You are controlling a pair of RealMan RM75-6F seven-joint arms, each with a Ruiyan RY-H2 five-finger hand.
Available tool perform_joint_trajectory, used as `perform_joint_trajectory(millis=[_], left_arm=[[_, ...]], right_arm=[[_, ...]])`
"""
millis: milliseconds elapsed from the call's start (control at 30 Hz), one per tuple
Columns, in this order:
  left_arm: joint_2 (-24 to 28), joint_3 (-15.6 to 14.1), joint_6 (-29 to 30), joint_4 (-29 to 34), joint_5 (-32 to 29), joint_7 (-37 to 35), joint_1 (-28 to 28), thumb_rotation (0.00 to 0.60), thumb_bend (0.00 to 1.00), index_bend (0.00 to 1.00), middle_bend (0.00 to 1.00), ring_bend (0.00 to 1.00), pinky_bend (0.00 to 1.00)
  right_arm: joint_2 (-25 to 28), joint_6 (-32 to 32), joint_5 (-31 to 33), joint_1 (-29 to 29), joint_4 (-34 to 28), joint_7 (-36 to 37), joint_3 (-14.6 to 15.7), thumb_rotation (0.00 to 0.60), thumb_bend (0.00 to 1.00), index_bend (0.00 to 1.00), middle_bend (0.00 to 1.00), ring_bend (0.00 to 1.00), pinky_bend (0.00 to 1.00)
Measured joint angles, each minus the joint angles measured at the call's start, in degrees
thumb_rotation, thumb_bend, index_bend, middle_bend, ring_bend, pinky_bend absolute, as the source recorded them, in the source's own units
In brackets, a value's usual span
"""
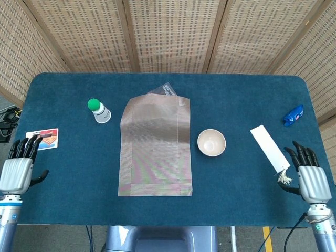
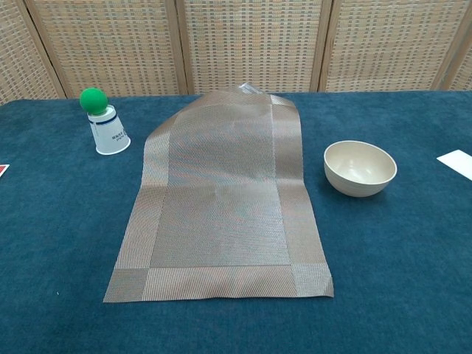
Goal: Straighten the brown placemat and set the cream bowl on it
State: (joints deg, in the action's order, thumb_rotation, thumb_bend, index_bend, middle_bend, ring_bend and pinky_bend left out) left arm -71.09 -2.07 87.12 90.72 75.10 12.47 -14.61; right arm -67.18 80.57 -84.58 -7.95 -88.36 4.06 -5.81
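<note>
The brown woven placemat [image 1: 155, 146] [image 2: 221, 199] lies in the middle of the blue table, its far end humped over something flat and clear that pokes out behind it. The cream bowl [image 1: 211, 142] [image 2: 360, 167] stands upright on the cloth just to its right, apart from it. My left hand [image 1: 19, 165] hovers at the near left table edge, fingers apart and holding nothing. My right hand [image 1: 308, 175] is at the near right edge, fingers also spread and empty. Neither hand appears in the chest view.
An upturned white paper cup with a green ball on top [image 1: 98, 111] [image 2: 105, 124] stands left of the mat. A picture card [image 1: 42, 139] lies near my left hand. A white tasselled bookmark [image 1: 271, 151] and a blue object [image 1: 293, 115] lie at the right.
</note>
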Motion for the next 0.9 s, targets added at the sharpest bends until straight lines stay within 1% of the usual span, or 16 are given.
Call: perform_joint_trajectory(millis=[100,200,333,467,567,733,900], left_arm=[[0.2,0.8,-0.4,-0.2,0.4,-0.6,0.3,0.600,0.25,0.00,0.00,0.00,0.00],[0.4,1.4,-1.1,-0.3,0.3,-1.1,0.5,0.600,0.25,0.00,0.00,0.00,0.00],[0.7,2.0,-2.0,-0.4,0.3,-1.8,0.9,0.600,0.25,0.00,0.00,0.00,0.00],[0.9,2.4,-2.9,-0.4,0.5,-2.3,1.1,0.600,0.25,0.00,0.00,0.00,0.00],[1.0,2.6,-3.3,-0.5,0.6,-2.5,1.2,0.600,0.25,0.00,0.00,0.00,0.00],[1.2,3.4,-3.9,-0.7,0.4,-3.0,1.4,0.600,0.25,0.00,0.00,0.00,0.00],[1.2,4.1,-5.4,-1.2,-0.3,-3.6,1.5,0.600,0.25,0.00,0.00,0.00,0.00]], right_arm=[[-1.4,-1.2,-1.0,-1.9,-1.5,-2.7,-0.4,0.600,0.15,0.26,0.00,0.00,0.00],[-3.5,-2.8,-1.0,-4.1,-3.1,-7.6,-1.1,0.600,0.18,0.32,0.01,0.00,0.00],[-7.9,-5.7,0.1,-7.4,-4.7,-13.6,-2.2,0.600,0.25,0.39,0.06,0.00,0.00],[-12.6,-8.1,2.0,-9.8,-3.9,-16.1,-3.0,0.600,0.33,0.43,0.09,0.00,0.01],[-15.2,-9.4,3.1,-11.3,-2.3,-17.2,-3.5,0.600,0.36,0.44,0.09,0.00,0.02],[-18.5,-11.6,5.5,-13.2,0.4,-18.3,-4.1,0.600,0.38,0.45,0.09,0.00,0.02],[-20.4,-13.3,7.6,-14.8,2.8,-19.4,-4.7,0.600,0.39,0.45,0.09,0.00,0.02]])
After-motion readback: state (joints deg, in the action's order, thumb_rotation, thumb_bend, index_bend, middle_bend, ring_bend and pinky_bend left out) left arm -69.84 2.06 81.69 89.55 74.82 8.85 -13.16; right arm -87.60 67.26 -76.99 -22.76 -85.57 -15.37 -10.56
